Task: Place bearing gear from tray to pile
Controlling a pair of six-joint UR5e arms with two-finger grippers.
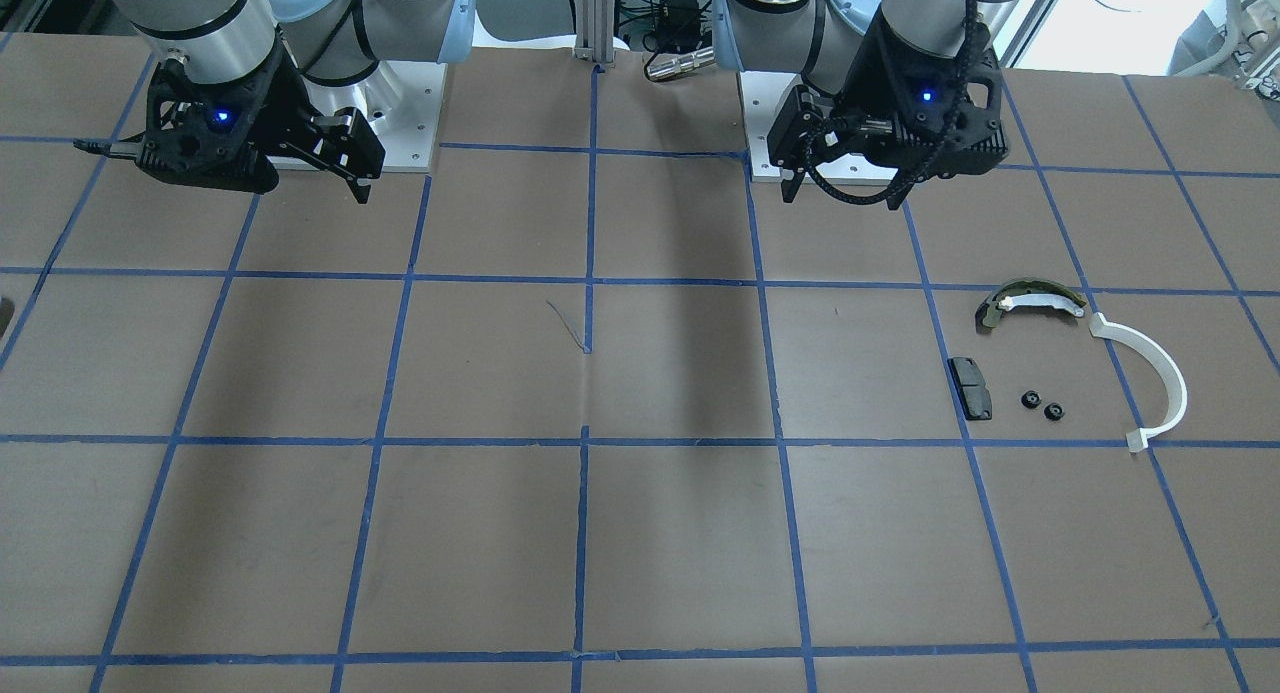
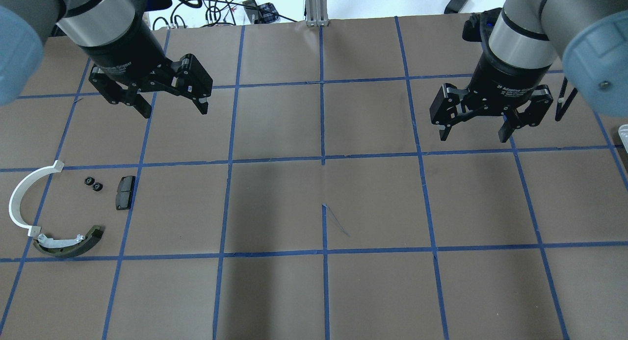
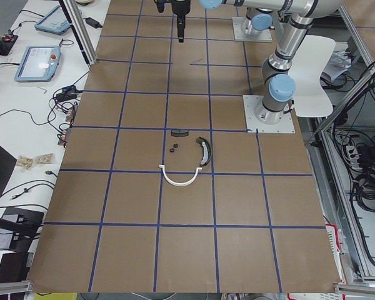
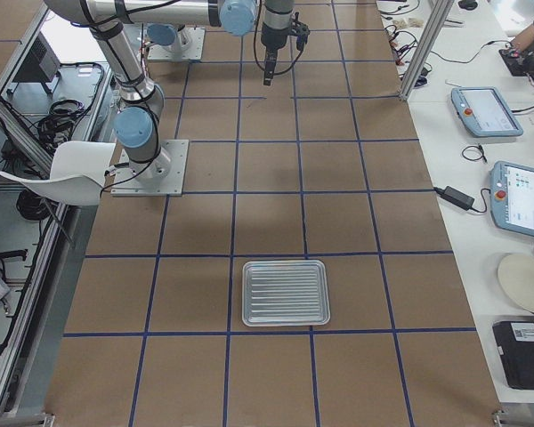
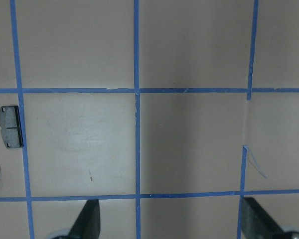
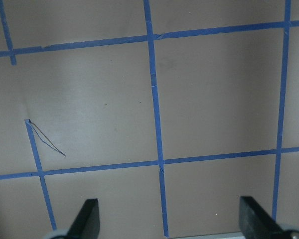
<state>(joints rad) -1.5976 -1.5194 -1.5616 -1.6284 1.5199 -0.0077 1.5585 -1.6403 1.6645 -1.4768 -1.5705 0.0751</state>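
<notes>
Left gripper [image 2: 175, 113] and right gripper [image 2: 473, 139] gape empty; two tiny black round bearing gears [image 2: 97, 186] lie close.

Brown table [image 2: 274, 124] — blue grid [image 2: 322, 119], silver ribbed tray [image 4: 285, 293]

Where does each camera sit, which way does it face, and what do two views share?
Overhead exterior: behind the robot, looking forward and down; both arms, left gripper, right gripper, pile.
Exterior front-facing: across the table, facing the robot; both arms, mirrored.
Exterior left: table's left end, looking along it; left arm nearer.
Exterior right: table's right end; right arm nearer, tray.
Left wrist-mounted: looks down past the left gripper; black pad.
Right wrist-mounted: looks down past the right gripper.
Shared: both wrist views show one thin mark.
</notes>
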